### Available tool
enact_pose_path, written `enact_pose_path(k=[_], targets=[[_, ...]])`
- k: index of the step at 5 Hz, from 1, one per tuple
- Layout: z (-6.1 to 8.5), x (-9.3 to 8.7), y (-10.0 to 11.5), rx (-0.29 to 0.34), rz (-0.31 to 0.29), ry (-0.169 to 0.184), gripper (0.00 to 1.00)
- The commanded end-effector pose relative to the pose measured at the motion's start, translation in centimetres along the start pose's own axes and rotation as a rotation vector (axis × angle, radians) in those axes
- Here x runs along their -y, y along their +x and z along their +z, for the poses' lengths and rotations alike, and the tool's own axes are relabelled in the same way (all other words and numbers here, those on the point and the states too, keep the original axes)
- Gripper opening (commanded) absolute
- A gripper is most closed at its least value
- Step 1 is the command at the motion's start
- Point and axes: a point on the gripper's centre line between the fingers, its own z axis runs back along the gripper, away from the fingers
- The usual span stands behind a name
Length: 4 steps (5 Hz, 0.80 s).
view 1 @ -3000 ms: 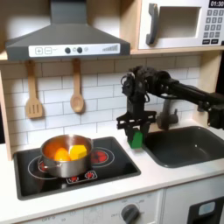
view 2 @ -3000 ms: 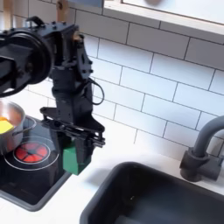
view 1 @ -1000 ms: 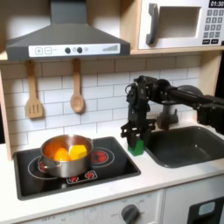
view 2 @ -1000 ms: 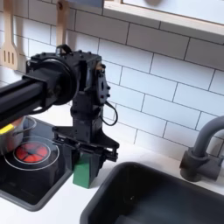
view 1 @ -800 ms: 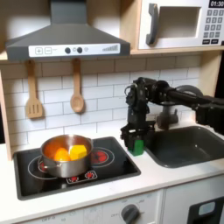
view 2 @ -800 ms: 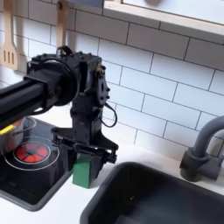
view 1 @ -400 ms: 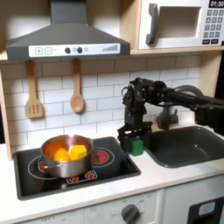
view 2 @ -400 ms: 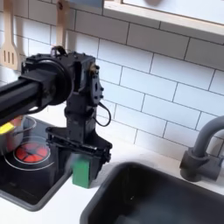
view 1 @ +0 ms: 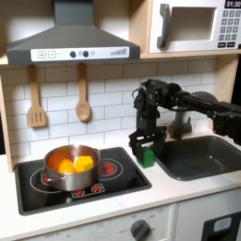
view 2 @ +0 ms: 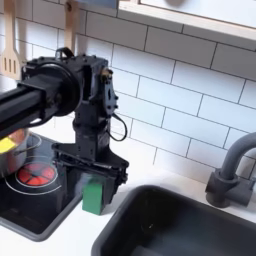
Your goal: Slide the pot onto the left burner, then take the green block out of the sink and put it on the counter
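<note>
Setting the green block point(view 1: 147, 156) down cleanly is the step in hand, by my judgement: it stands on the pale counter point(view 2: 92, 232) in the strip between the black cooktop and the sink point(view 1: 200, 156), and the hand point(view 2: 90, 189) is low around it. In the second exterior view the dark fingers point(view 2: 74, 186) stand either side of the block, but whether they pinch it or have just let go I cannot tell; the gap is too dark to read. To finish well, the fingers should spread fully before any lift, and the hand should rise straight toward 12 o'clock so a pad does not drag or tip the block. The sink's rim lies close at 3 o'clock of the block in the first exterior view, so any sideways nudge that way risks dropping it back in.

The block sits directly beneath the hand, between its fingers. The pot point(view 1: 69, 166) rests on the cooktop's left burner in the first exterior view, well apart at the hand's 9 o'clock.
</note>
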Motion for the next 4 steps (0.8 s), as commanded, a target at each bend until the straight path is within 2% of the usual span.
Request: enact_pose_path(k=[1, 2, 3, 4], targets=[[3.2, 0.9, -1.1, 0.014, -0.007, -0.053, 1.00], [6.0, 0.6, -2.6, 0.072, -0.011, -0.022, 1.00], [6.7, 0.2, -5.7, 0.095, -0.037, -0.034, 1.00], [6.0, -0.7, -8.8, 0.057, -0.078, -0.018, 1.00]])
